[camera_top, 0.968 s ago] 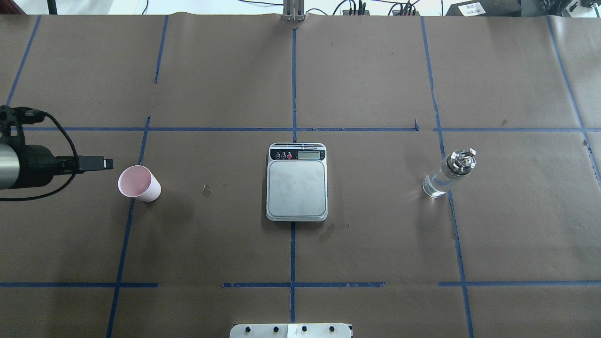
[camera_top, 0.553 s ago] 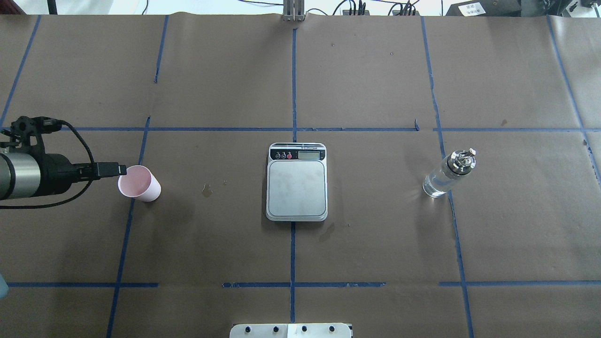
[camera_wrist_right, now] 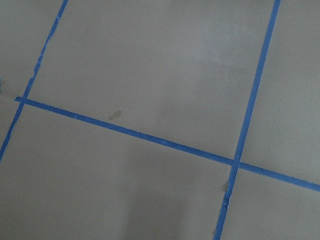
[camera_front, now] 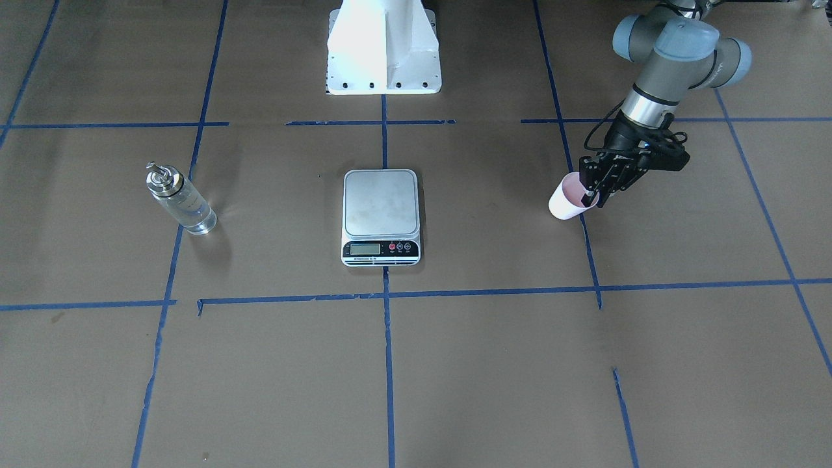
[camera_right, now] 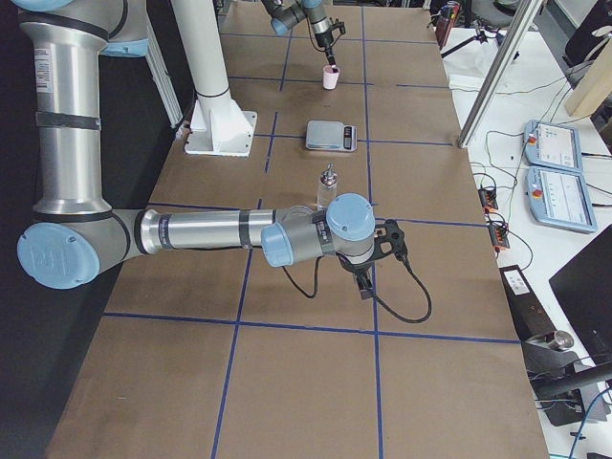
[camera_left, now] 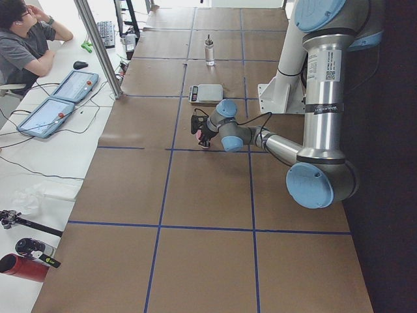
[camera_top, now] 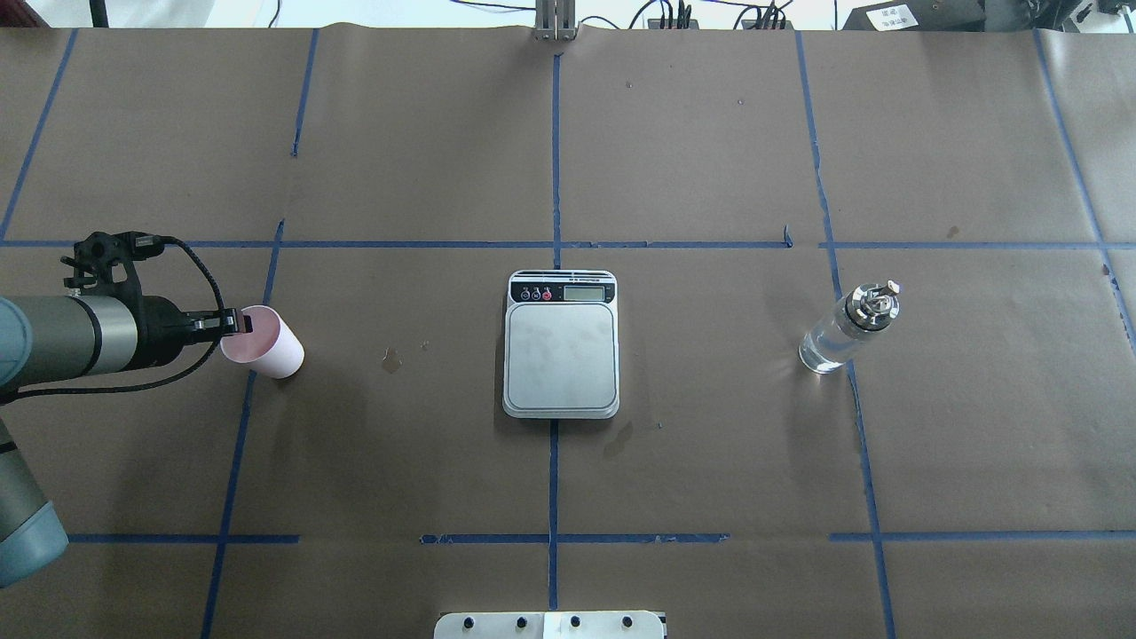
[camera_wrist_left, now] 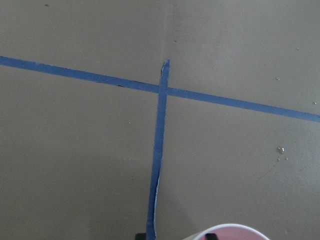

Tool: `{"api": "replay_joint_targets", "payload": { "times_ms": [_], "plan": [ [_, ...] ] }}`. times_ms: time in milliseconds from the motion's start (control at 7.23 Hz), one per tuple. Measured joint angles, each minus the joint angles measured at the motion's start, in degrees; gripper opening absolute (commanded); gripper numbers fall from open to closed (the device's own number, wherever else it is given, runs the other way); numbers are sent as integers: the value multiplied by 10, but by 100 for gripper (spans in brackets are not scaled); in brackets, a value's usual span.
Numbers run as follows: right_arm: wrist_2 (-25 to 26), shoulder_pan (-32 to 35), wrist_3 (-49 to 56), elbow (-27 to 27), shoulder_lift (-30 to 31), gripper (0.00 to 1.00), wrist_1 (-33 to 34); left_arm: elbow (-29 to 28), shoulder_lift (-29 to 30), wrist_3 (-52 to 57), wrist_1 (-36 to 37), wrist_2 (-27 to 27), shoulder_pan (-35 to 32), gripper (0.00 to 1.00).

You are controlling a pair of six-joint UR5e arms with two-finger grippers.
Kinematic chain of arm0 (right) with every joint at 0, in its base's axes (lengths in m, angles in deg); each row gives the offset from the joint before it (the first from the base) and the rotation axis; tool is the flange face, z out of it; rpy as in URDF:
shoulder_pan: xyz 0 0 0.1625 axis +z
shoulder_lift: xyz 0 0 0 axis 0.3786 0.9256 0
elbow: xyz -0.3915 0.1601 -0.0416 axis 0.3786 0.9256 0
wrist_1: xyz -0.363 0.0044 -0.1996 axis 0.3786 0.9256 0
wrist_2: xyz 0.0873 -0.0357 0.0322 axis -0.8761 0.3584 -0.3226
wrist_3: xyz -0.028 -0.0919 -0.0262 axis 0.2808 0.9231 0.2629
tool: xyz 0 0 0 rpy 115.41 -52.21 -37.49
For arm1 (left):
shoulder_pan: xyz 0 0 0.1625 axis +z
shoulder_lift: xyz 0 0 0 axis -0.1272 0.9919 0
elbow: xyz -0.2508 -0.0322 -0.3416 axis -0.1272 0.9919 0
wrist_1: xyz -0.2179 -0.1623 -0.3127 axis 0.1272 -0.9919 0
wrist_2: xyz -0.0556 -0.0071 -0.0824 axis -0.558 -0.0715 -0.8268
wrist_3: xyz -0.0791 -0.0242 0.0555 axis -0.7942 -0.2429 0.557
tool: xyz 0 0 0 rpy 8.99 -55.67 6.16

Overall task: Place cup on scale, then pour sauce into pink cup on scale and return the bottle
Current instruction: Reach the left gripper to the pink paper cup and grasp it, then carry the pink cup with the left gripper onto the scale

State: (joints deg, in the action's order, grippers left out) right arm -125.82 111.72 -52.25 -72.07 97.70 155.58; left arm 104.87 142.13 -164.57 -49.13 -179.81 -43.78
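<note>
The pink cup (camera_top: pixel 271 351) stands on the brown table at the left, well apart from the scale (camera_top: pixel 561 355) in the middle. My left gripper (camera_top: pixel 235 324) is closing at the cup's near rim. In the left wrist view one fingertip (camera_wrist_left: pixel 211 236) sits inside the cup (camera_wrist_left: pixel 230 232) and the other outside it. The front view shows the same, with the gripper (camera_front: pixel 593 195) at the cup (camera_front: pixel 564 201). The clear bottle (camera_top: pixel 843 333) with its metal spout stands upright at the right. My right gripper (camera_right: pixel 368 287) hovers low over bare table, shown only in the exterior right view, so I cannot tell its state.
The scale's platform (camera_front: pixel 380 203) is bare. A small wet spot (camera_top: pixel 390 358) lies between cup and scale. The robot's white base (camera_front: pixel 383 52) stands on the near side of the scale. Blue tape lines cross the table. An operator (camera_left: pixel 26 39) sits beyond the table's far side.
My left arm has moved right, from a gap short of the cup to the cup's rim. Its fingers now straddle the rim. Scale and bottle have not moved.
</note>
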Motion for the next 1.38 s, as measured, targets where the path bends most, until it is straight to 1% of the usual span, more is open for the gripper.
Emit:
{"api": "replay_joint_targets", "payload": {
  "times_ms": [415, 553, 692, 830, 1107, 1245, 1383],
  "plan": [
    [-1, 0, -1, -2, 0, 100, 0, 17, 3, 1, 0, 1, -6, 0],
    [-1, 0, -1, -2, 0, 100, 0, 20, 12, 2, 1, 14, -8, 0],
    [-1, 0, -1, -3, 0, 100, 0, 20, 38, 2, 19, 51, -8, 0],
    [-1, 0, -1, -3, 0, 100, 0, 19, 93, 2, 80, 93, -5, 0],
    [-1, 0, -1, -3, 0, 100, 0, 16, 248, 1, 253, 148, 20, 0],
    [-1, 0, -1, -3, 0, 100, 0, 10, 308, 2, 300, 164, 40, 0],
    [-1, 0, -1, -2, 1, 100, 0, -1, 348, 5, 319, 172, 62, 0]
  ]
}}
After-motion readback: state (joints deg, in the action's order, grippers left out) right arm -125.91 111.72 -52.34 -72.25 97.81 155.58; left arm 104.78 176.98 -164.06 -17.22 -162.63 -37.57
